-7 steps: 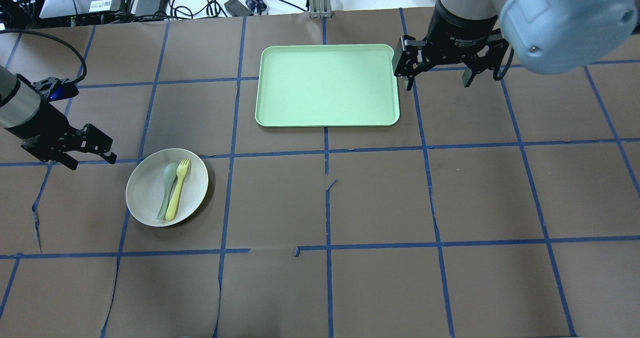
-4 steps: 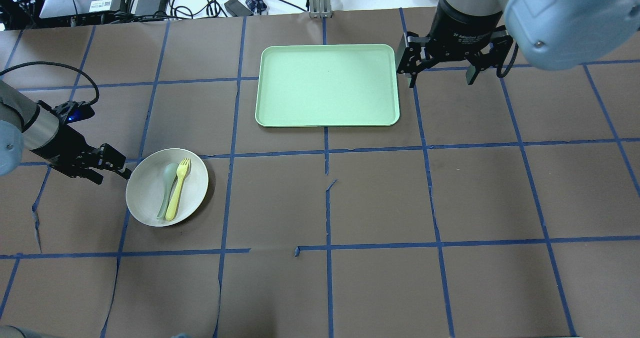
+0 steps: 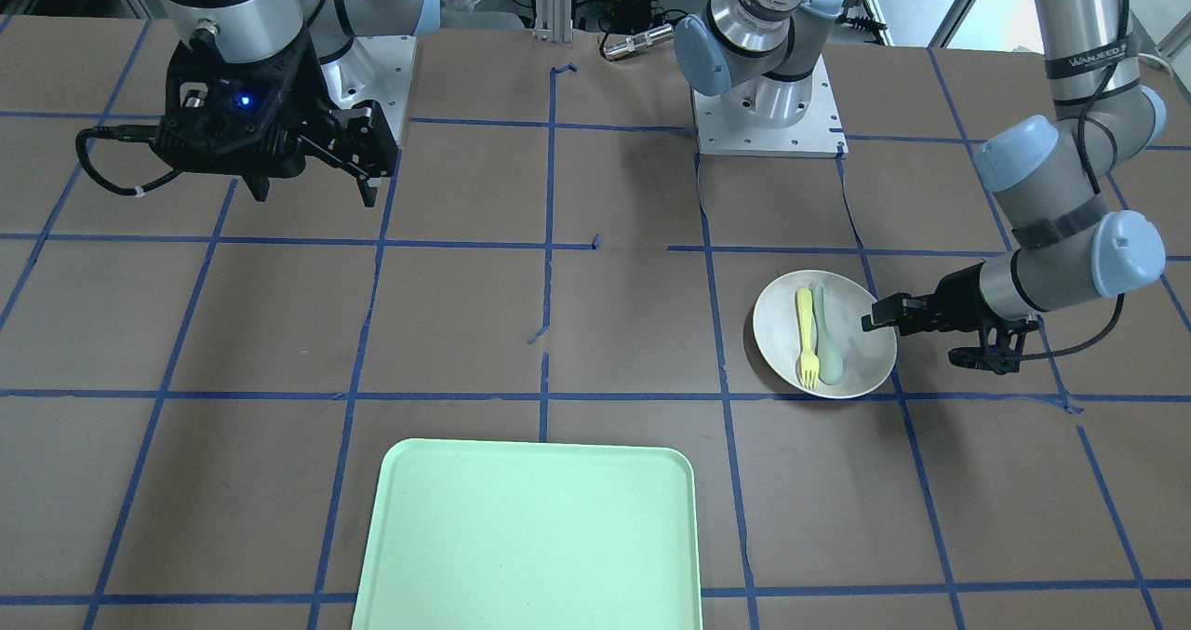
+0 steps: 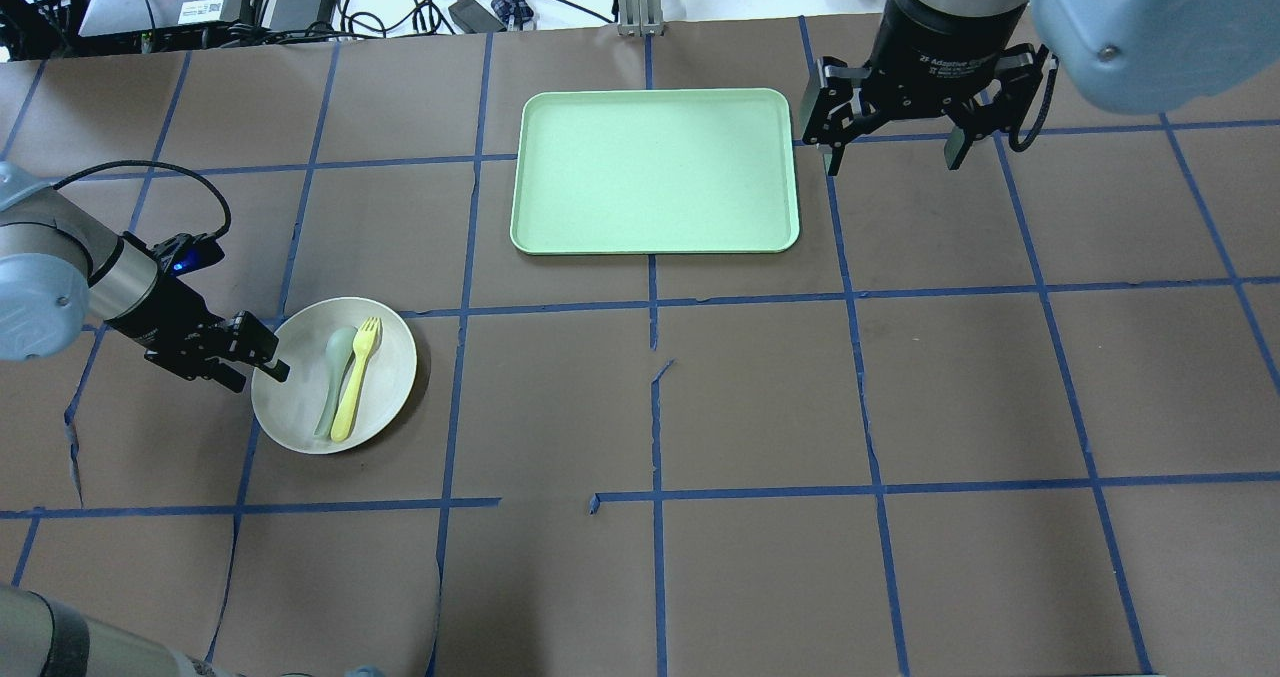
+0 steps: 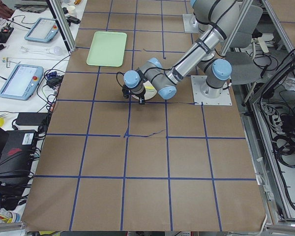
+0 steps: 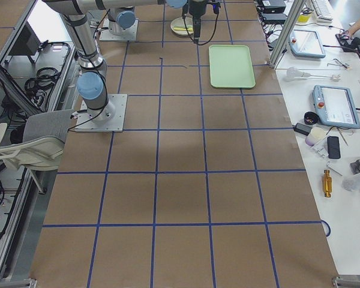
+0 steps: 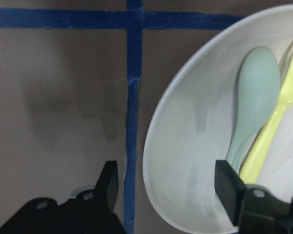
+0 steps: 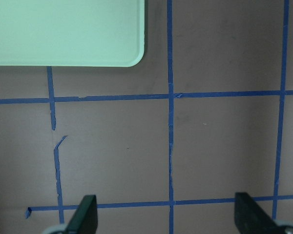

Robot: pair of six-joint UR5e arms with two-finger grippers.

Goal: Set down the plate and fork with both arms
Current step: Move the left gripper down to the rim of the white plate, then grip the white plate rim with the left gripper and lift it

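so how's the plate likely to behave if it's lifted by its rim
The plate looks rigid, so it probably lifts without flexing. With the left gripper straddling just one rim edge, it may tilt once raised. The fork and spoon lie loose inside and could slide.

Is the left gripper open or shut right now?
Open: the left gripper has its fingers straddling the plate rim, wide gap between.

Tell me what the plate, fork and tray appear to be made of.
The plate: likely moulded plastic or a fibre-plastic blend; off-white, matte, with fine dark speckles.
The fork: probably plastic; uniform bright yellow, smooth, thick rounded tines.
The tray: apparently similar plastic; pale green, matte, one-piece rounded rim.
None can be confirmed by sight.
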